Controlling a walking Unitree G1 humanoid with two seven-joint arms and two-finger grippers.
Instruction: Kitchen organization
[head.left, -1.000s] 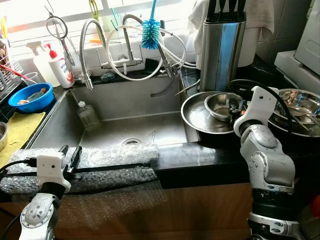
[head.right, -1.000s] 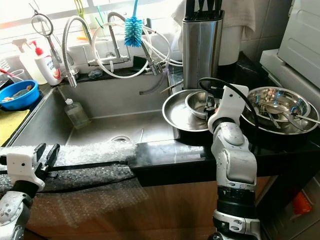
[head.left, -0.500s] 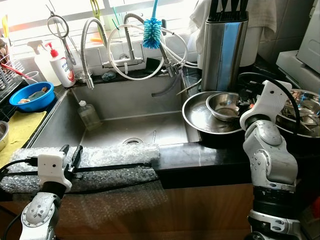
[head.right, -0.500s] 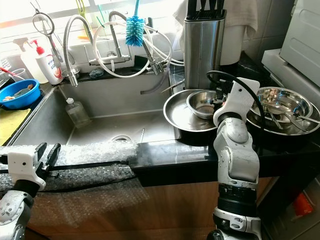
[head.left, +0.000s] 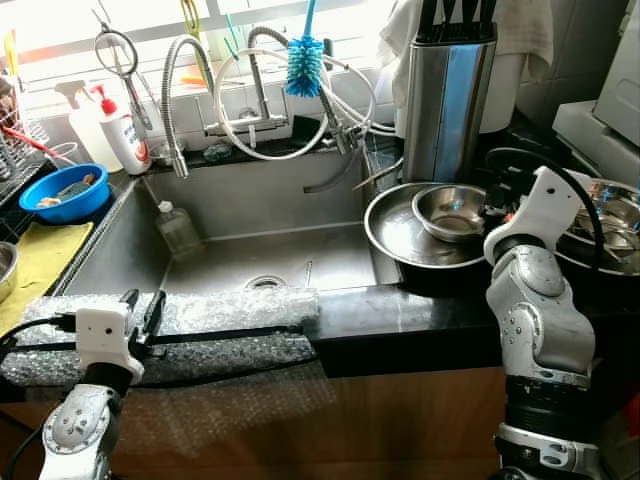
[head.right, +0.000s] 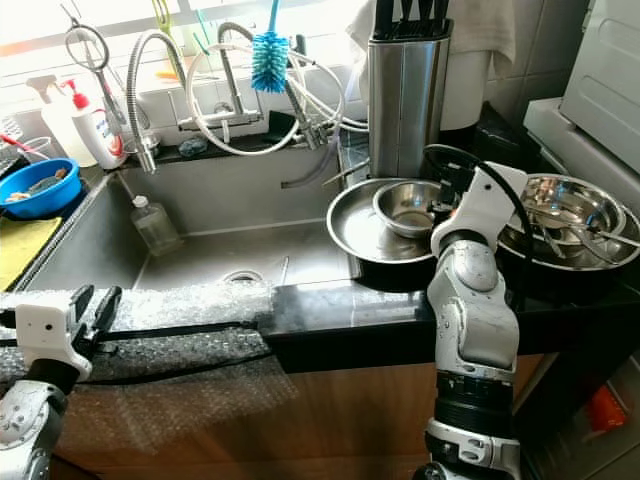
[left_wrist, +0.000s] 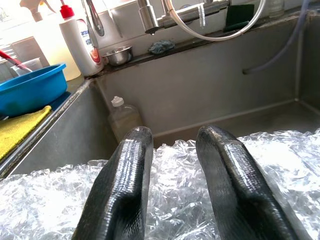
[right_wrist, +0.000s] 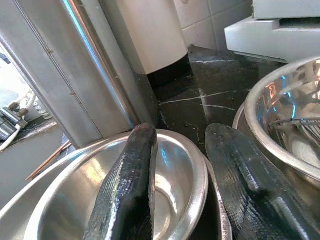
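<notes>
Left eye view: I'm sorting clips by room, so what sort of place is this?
A home kitchen, most likely: a stainless steel sink with faucets, a knife block, and steel bowls on the black counter.

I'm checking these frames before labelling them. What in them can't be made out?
- Right tool: in the eye views its own silver arm covers it.
- Large steel bowl right of it: contents partly hidden by that arm.
- Blue plastic bowl: contents too small to identify.
- Knives in the steel knife block: cut off by the top edge.
</notes>
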